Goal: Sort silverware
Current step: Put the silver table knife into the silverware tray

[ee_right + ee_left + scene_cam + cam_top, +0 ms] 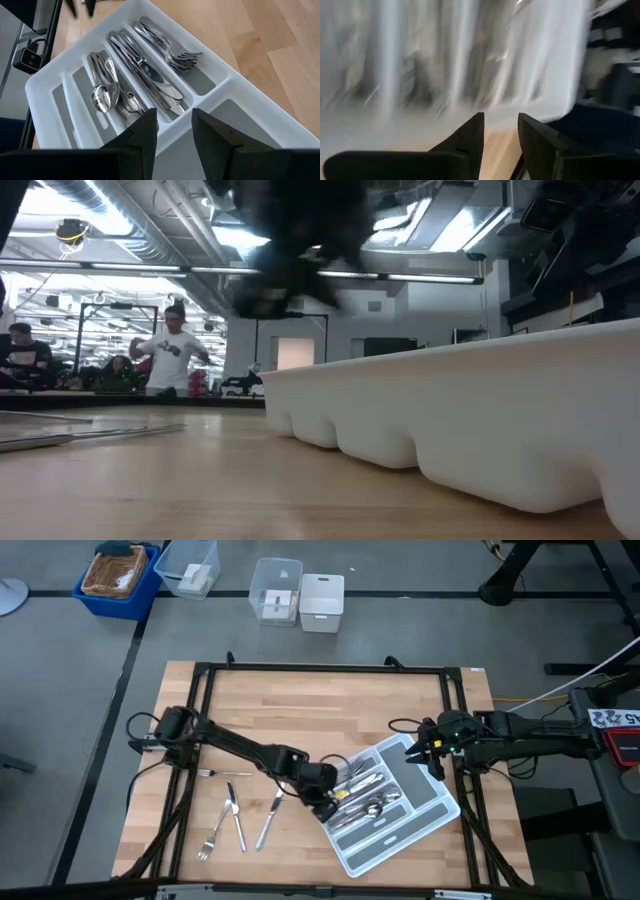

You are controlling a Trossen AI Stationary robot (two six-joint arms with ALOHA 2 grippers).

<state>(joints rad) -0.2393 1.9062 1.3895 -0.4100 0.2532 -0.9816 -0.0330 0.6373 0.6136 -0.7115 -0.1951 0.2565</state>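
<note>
A light grey compartmented tray lies askew at the table's near right. It holds spoons, knives and forks, each kind in its own slot. Loose silverware lies flat on the wood to its left: a fork, a second fork and two knives. My left gripper hovers at the tray's left edge, open and with nothing between its fingers. My right gripper waits open over the tray's far right corner.
Black frame rails border the tabletop. Beyond the far edge stand a blue basket and clear plastic boxes. Bare wood lies between the tray and the far rail. In the low view a person stands in the room behind.
</note>
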